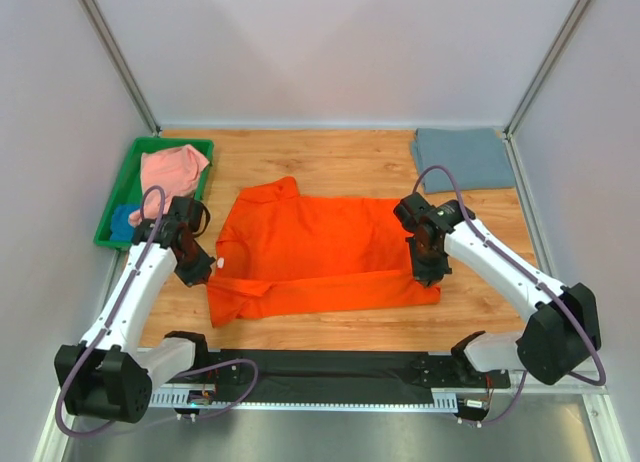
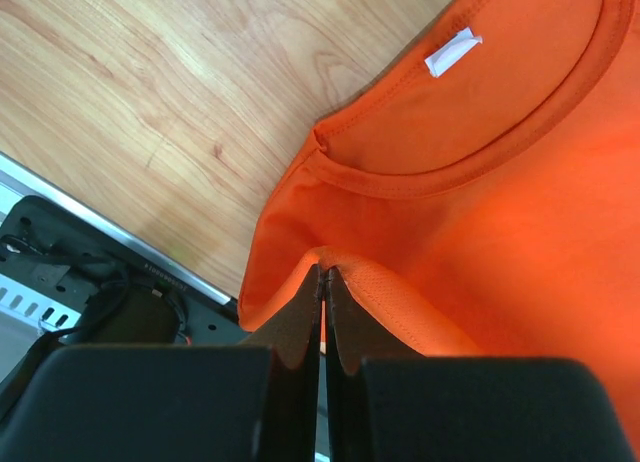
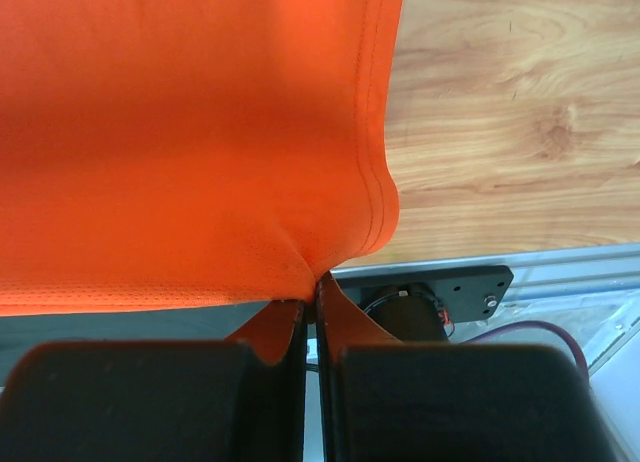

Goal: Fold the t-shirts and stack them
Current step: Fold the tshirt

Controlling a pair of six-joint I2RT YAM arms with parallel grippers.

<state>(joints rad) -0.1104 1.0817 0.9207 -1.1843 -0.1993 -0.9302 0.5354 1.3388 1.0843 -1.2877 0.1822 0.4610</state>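
A bright orange t-shirt [image 1: 320, 254] lies spread across the middle of the wooden table, its near part folded over. My left gripper [image 1: 203, 270] is shut on the orange cloth beside the collar [image 2: 470, 167], pinching a fold [image 2: 325, 267]. At the shirt's right end my right gripper [image 1: 428, 272] is shut on the hem [image 3: 318, 272]. A salmon pink t-shirt [image 1: 172, 169] and a bit of a blue one [image 1: 122, 222] lie in the green tray. At the back right a grey-blue t-shirt [image 1: 462, 158] lies folded.
The green plastic tray [image 1: 128, 177] stands at the left rear of the table. A black base rail [image 1: 330, 374] runs along the near edge. Pale walls close in the left, right and back. Bare wood [image 1: 330, 152] shows behind the orange shirt.
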